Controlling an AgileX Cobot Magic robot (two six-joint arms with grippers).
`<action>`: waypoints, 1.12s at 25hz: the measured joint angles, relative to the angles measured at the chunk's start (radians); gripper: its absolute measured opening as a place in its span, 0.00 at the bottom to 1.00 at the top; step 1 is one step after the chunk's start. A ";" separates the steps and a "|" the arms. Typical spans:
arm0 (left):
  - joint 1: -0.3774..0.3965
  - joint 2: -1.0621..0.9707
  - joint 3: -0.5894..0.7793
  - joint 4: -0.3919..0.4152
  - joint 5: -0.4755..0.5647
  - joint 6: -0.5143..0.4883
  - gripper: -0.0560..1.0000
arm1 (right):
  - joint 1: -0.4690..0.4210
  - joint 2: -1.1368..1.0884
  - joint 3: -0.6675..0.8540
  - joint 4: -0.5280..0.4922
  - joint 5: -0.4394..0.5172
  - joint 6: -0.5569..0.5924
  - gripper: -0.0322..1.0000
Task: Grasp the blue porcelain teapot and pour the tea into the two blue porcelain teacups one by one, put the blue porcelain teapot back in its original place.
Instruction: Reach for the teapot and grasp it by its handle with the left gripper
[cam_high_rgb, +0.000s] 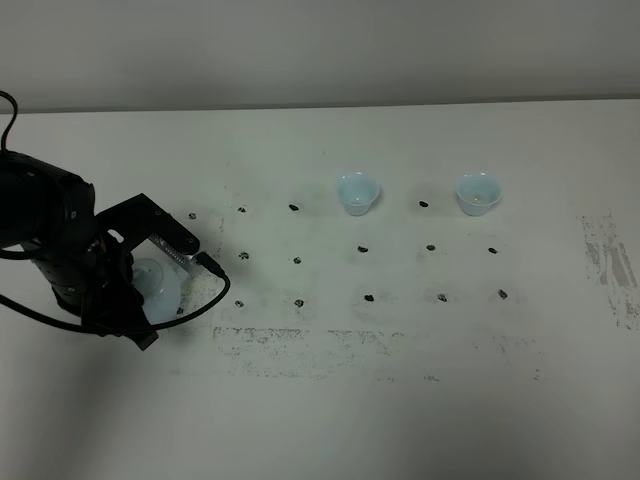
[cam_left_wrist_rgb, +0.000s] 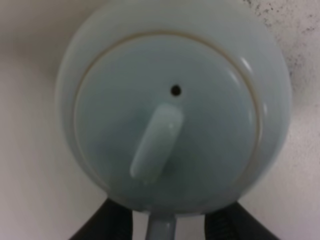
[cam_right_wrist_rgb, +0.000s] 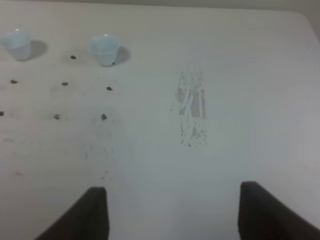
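The blue porcelain teapot (cam_high_rgb: 162, 284) stands on the table at the left, mostly covered by my left arm. In the left wrist view its lid and knob (cam_left_wrist_rgb: 156, 142) fill the picture. Its loop handle (cam_left_wrist_rgb: 161, 229) runs between the two black fingers of my left gripper (cam_left_wrist_rgb: 167, 227), which is shut on it; the fingertips are hidden under the pot. The two blue porcelain teacups (cam_high_rgb: 358, 192) (cam_high_rgb: 478, 193) stand upright at the back, far from the teapot. The right wrist view also shows both cups (cam_right_wrist_rgb: 104, 49) (cam_right_wrist_rgb: 17, 44). My right gripper (cam_right_wrist_rgb: 172, 215) hangs open over bare table.
The white table (cam_high_rgb: 420, 400) carries a grid of small dark marks (cam_high_rgb: 368, 297) between the teapot and the cups. Scuffed grey patches lie along the front (cam_high_rgb: 330, 345) and at the right edge (cam_high_rgb: 610, 265). A black cable (cam_high_rgb: 215, 290) loops beside the left arm.
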 joint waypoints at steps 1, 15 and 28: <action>0.000 0.000 0.000 0.000 0.000 0.000 0.37 | 0.000 0.000 0.000 0.000 0.000 0.000 0.59; 0.000 0.001 0.000 -0.001 0.008 0.000 0.24 | 0.000 0.000 0.000 0.000 0.000 0.000 0.59; -0.001 0.001 0.000 -0.004 0.018 -0.001 0.11 | 0.000 0.000 0.000 0.000 0.000 0.000 0.59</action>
